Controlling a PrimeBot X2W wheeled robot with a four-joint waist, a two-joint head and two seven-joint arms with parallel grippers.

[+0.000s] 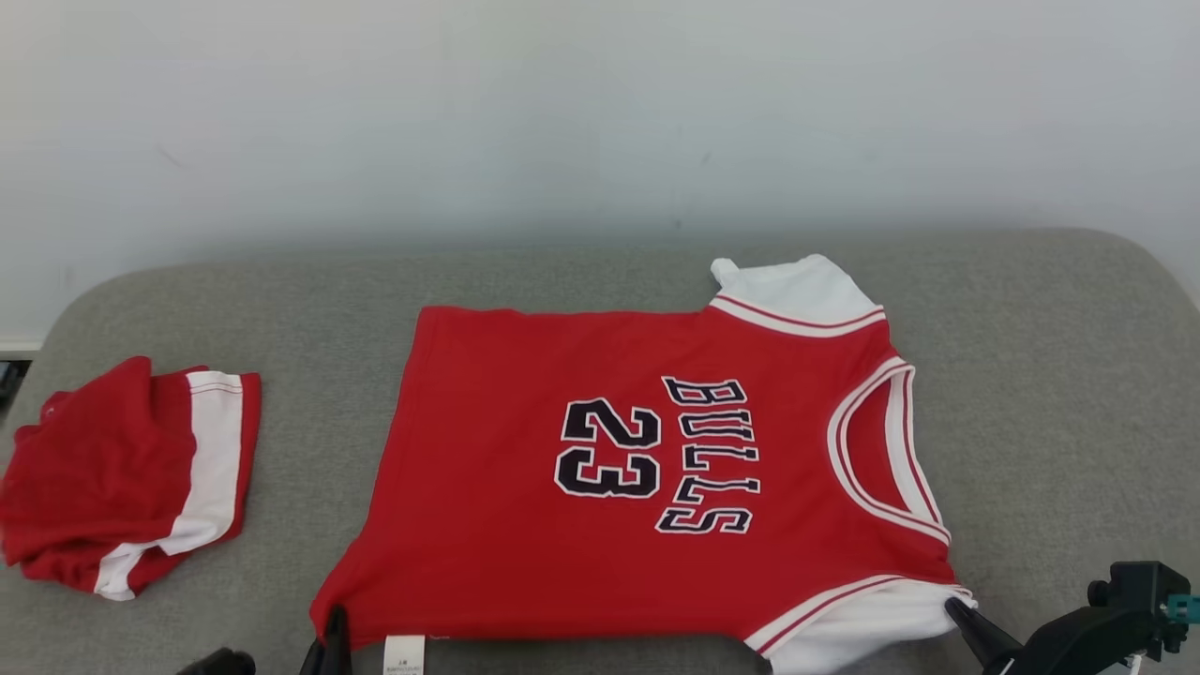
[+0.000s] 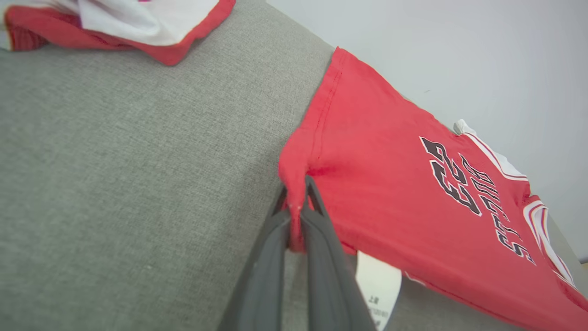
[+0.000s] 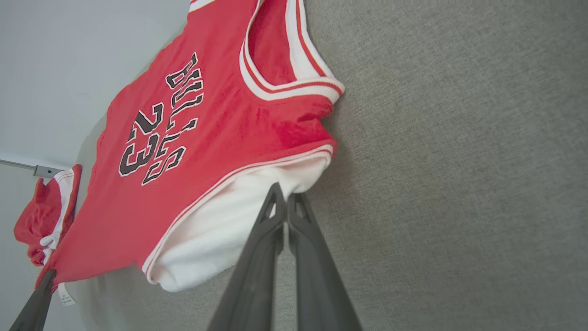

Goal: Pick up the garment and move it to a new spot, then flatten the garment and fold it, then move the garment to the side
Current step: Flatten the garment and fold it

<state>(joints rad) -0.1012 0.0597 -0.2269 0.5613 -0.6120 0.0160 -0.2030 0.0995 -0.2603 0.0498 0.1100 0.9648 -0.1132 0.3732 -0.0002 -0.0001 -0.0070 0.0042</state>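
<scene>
The garment [image 1: 609, 469] is a red jersey with "BULLS 23" in black and white sleeves, lying spread flat on the grey cushioned surface [image 1: 1050, 394]. My left gripper [image 1: 333, 626] is shut on its near hem corner; in the left wrist view the red cloth [image 2: 390, 184] bunches between the closed fingers of that gripper [image 2: 296, 204]. My right gripper [image 1: 956, 609] is shut on the edge of the near white sleeve, and the right wrist view has this gripper [image 3: 284, 195] pinching the sleeve of the garment [image 3: 206, 138], with the left fingers [image 3: 41, 289] far off.
A second red and white piece of clothing [image 1: 122, 469] lies folded at the far left of the surface. A white care label [image 1: 405, 653] hangs from the jersey's near hem. A pale wall rises behind the surface, whose right side is bare grey cloth.
</scene>
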